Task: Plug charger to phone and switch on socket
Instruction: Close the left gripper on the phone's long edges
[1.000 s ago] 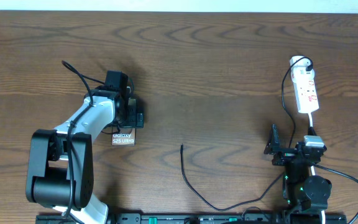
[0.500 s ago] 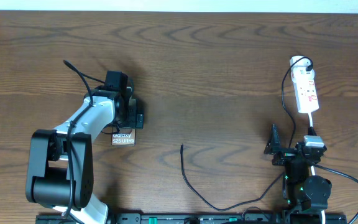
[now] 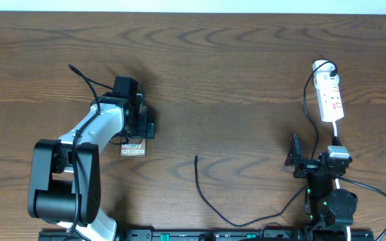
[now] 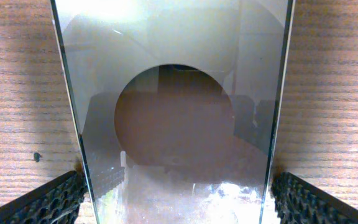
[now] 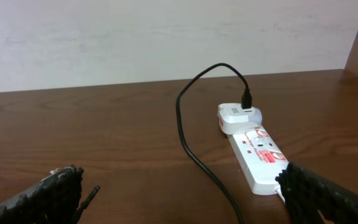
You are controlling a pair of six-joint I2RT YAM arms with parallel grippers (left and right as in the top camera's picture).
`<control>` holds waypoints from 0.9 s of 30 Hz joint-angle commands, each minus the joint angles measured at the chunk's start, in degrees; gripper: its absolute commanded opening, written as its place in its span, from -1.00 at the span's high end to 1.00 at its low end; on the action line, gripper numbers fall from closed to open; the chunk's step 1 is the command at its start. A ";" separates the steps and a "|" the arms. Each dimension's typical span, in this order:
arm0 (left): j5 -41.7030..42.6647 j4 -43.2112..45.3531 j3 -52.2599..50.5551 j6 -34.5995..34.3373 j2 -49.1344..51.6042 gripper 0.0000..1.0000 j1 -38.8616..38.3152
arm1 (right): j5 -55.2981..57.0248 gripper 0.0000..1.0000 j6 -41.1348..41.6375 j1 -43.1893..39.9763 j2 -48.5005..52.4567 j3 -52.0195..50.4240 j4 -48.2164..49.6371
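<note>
The left end effector (image 4: 179,200) is hanging wide open with its fingers (image 4: 45,200) straddling the phone (image 4: 173,93), so I judge it should be closing squarely on both long edges, gently, since the glossy, mirror-like face looks slippery. The phone is lying flat on the desk (image 3: 246,67), left of the charger (image 3: 203,191); the right end effector (image 5: 179,198), likewise open, is facing the socket (image 5: 257,152).

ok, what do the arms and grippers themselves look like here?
Left arm: black base and joint blocks, white links, thin black cable running along it. Right arm: mostly black, pale block at the wrist, small green lights. Finger pads on both: black, diamond-knurled.
</note>
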 commanded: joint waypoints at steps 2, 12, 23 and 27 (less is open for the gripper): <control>-1.38 -0.85 -1.68 1.20 1.01 -0.86 0.02 | -0.15 -0.98 -0.70 0.52 -0.31 -0.07 -0.26; -1.38 -1.09 -1.68 1.20 1.01 -0.77 0.02 | -0.15 -0.98 -0.70 0.52 -0.31 -0.07 -0.26; -1.38 -1.73 -1.68 1.22 1.01 -0.61 0.02 | -0.15 -0.98 -0.70 0.52 -0.31 -0.07 -0.26; -1.38 -1.75 -1.68 1.20 1.01 -0.57 0.00 | -0.15 -0.98 -0.70 0.52 -0.31 -0.07 -0.26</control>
